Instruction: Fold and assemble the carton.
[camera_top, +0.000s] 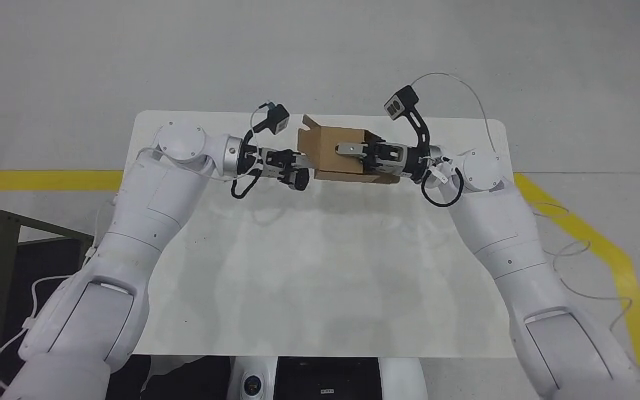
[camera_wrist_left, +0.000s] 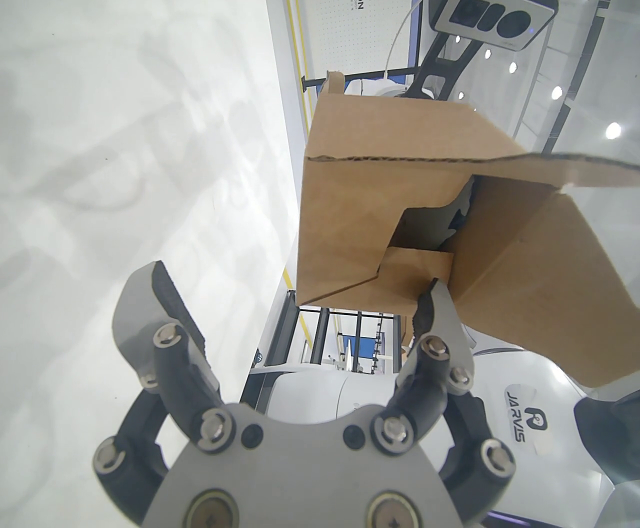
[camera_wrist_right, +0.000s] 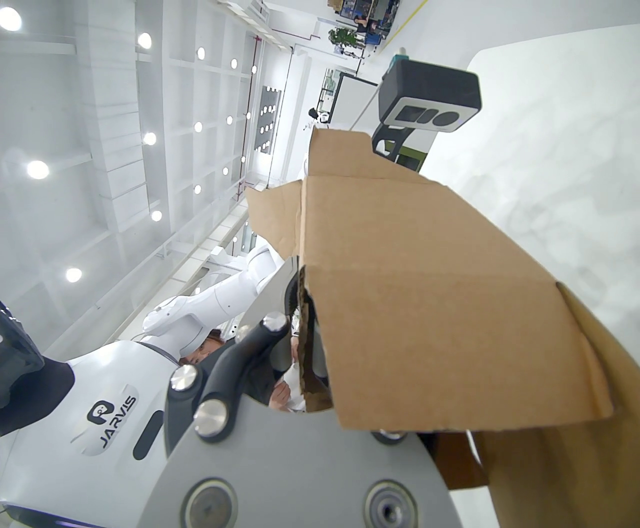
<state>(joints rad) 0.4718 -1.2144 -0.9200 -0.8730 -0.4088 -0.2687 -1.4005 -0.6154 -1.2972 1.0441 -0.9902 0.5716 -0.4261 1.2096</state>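
The brown carton (camera_top: 325, 160) sat over the table (camera_top: 300, 280), near its far edge. Its end flaps were partly folded and the inside was too dark to make out. The right gripper (camera_top: 360, 152) was clamped on one carton wall. The left gripper (camera_wrist_left: 297, 295) stood with jaws apart over the table, one fingertip (camera_wrist_left: 434, 307) touching a flap.

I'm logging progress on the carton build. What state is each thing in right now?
carton: opened into a box shape, end flaps facing the left gripper partly folded with a gap, not closed.
left gripper: open, one fingertip at a carton flap.
right gripper: shut on the carton's wall, holding it.
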